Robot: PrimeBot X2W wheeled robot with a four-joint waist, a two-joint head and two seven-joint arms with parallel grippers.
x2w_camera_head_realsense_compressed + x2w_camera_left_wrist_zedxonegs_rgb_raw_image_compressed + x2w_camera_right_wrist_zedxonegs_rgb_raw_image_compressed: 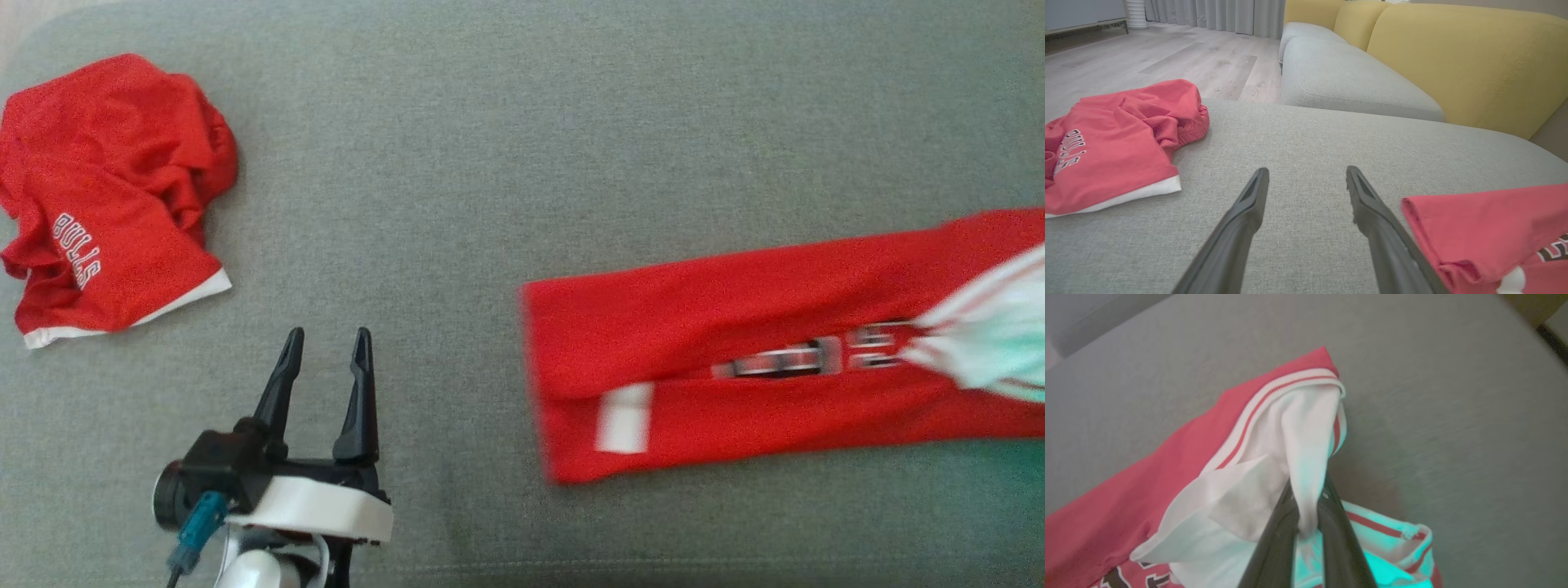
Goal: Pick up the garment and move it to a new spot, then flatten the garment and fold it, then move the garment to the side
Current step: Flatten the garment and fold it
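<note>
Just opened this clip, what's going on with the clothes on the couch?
The robot's right jaws are shut on the white-trimmed end of a long, folded red jersey, whose other end lies on the grey cushion. The jersey looks blurred in the head view, so it may be moving. The left jaws stand open and empty near the jersey's free end. A second red garment with BULLS lettering sits crumpled at the far left, untouched.

Grey fabric cushion (506, 122), crumpled red shorts (106, 196) at left — folded red jersey (735, 327) at right
</note>
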